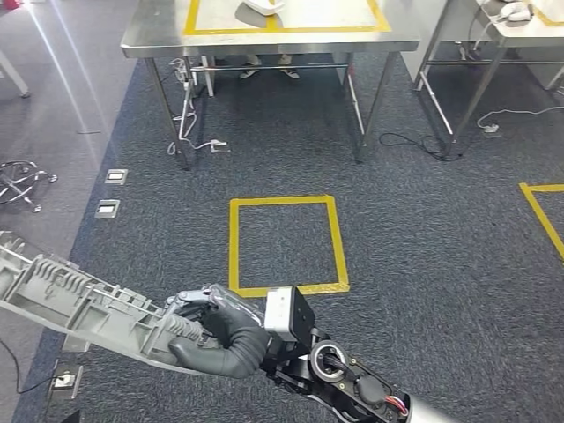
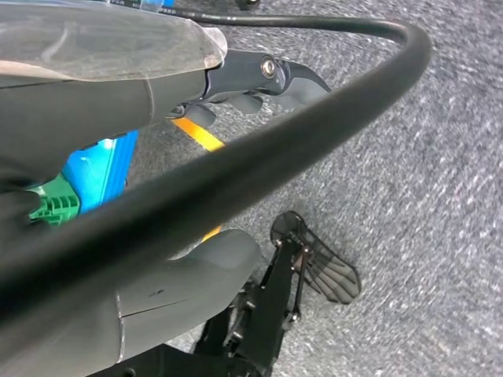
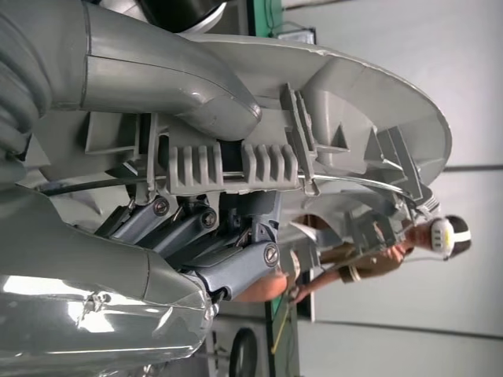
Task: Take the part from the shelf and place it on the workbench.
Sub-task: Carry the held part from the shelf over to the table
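Part [image 1: 79, 304] is already off the shelf: the long grey ribbed plastic piece sits in the right hand [image 1: 219, 339], whose dark fingers [image 1: 193, 304] wrap over its top edge while the thumb clamps underneath. Most of its length juts out past the fingers, away from the arm, hanging over the carpet. From the right wrist, the same piece [image 3: 332, 133] lies pressed against the palm. Ahead of the hand, well apart across the carpet, stands the steel workbench [image 1: 159, 35] with yellow tape on top. I'd say fetching is done; carrying over and setting down remain. The left hand [image 2: 261, 82] hangs over the floor, holding nothing I can see; its fingers look curled, but I cannot tell.
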